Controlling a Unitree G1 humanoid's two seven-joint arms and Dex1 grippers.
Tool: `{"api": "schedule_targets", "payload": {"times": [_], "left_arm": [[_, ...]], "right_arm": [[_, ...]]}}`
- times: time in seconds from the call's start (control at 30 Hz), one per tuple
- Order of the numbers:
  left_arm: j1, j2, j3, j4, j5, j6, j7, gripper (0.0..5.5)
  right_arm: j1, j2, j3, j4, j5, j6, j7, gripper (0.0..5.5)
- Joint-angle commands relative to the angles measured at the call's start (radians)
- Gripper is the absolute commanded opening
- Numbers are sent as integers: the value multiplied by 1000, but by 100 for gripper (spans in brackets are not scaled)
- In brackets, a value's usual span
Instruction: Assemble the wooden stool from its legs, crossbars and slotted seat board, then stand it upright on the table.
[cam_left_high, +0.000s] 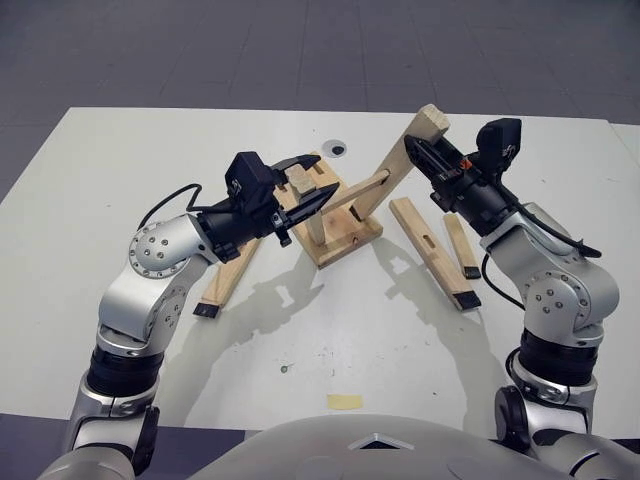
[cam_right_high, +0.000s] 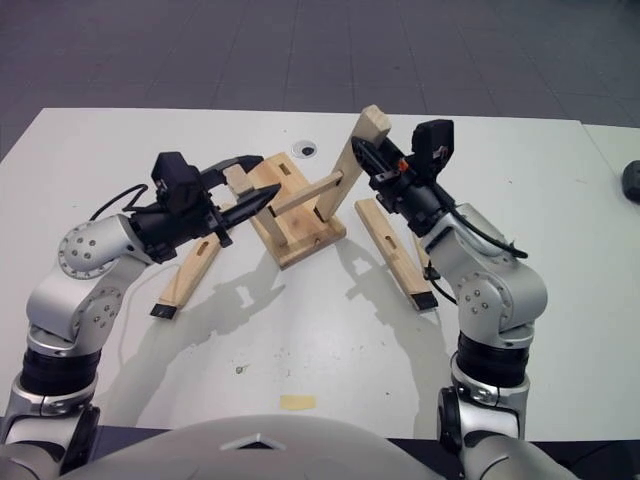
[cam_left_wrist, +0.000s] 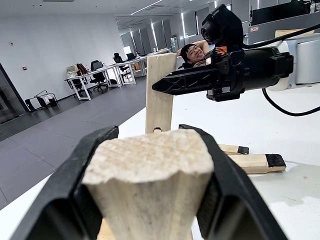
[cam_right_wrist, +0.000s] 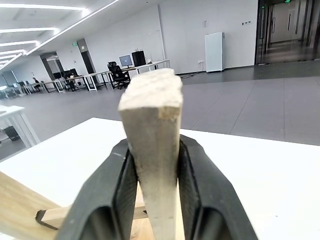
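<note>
Left jaws clenched on leg end (cam_left_wrist: 150, 175) above seat board (cam_left_high: 345, 240). Right jaws grasping tilted leg (cam_left_high: 405, 160), with crossbar (cam_left_high: 355, 192) joining both. Loose leg (cam_left_high: 435, 250) on surface (cam_left_high: 120, 160).

Leg (cam_left_high: 432, 250): pale natural wood, black end cap. Counter (cam_left_high: 120, 180): white. Fingers (cam_left_high: 315, 203): black. Tape scrap (cam_left_high: 345, 401): yellow.

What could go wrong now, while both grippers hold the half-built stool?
1. The leaning leg in the right gripper joins the upright leg in the left gripper only through the crossbar; if the arms pull apart, it may slip out.
2. The seat board lies unclamped on the table and may slide.
3. The loose legs lie close to the right gripper and could be knocked.
</note>
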Motion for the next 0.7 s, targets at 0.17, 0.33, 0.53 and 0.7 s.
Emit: {"api": "schedule_targets", "payload": {"times": [0.17, 0.33, 0.53, 0.7], "left_arm": [[42, 9, -67, 83, 85, 38, 14, 202], [18, 7, -91, 89, 102, 27, 6, 202], [-24, 21, -117, 99, 133, 8, -19, 202], [-63, 34, -54, 79, 23, 60, -68, 202]], "right_arm": [[-26, -131, 127, 111, 8, 172, 97, 99], [-6, -220, 256, 145, -104, 136, 131, 100], [32, -353, 350, 162, -202, 45, 217, 108], [18, -296, 243, 122, -71, 98, 152, 113]]}}
